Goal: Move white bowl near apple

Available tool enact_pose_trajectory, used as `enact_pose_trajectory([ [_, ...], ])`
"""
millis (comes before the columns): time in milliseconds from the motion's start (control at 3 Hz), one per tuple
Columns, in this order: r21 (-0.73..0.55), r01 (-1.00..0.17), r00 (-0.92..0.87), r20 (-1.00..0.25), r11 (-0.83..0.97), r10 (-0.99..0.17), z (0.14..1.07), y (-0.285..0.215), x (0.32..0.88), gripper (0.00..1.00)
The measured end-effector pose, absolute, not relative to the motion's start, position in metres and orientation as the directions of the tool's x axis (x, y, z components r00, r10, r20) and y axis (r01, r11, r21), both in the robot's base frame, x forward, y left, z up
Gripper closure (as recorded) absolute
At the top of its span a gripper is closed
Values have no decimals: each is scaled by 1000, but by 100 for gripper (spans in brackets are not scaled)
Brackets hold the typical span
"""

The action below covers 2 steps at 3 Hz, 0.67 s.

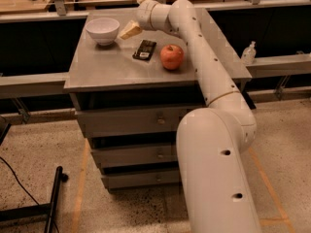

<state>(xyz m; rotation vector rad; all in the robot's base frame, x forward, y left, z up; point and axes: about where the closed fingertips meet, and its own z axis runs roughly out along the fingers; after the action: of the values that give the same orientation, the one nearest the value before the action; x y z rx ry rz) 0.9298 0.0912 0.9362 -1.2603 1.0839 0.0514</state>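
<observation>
1. White bowl: sitting upright, mouth facing up, at the far left corner of the grey cabinet top.

2. Gripper: hanging low over the far edge of the cabinet top, just to the right of the white bowl. Its pale wedge-shaped tip is pointing left toward the bowl's rim. It is hanging very near the bowl, but whether it is touching the bowl cannot be told. The claw is open and gripping nothing.

3. Apple: resting on the cabinet top right of centre, stem dimple facing up. It is sitting well apart from the white bowl and nearer the viewer than the gripper.

4. Black packet: lying flat just left of the apple, between the apple and the white bowl, and below the gripper in the view.

5. Arm: rising from the large white body in the foreground, crossing the right side of the cabinet top behind the apple, then bending left to the gripper.

6. Drawers: showing three fronts under the top.

7. Small bottle: standing to the right of the cabinet.

8. Black stand: lying on the speckled floor at lower left.
</observation>
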Motion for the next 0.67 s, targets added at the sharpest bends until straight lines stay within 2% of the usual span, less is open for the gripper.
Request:
enact_pose_trajectory([
  [667,-800,-499,605,-597,334,-526,939,100,929,0],
])
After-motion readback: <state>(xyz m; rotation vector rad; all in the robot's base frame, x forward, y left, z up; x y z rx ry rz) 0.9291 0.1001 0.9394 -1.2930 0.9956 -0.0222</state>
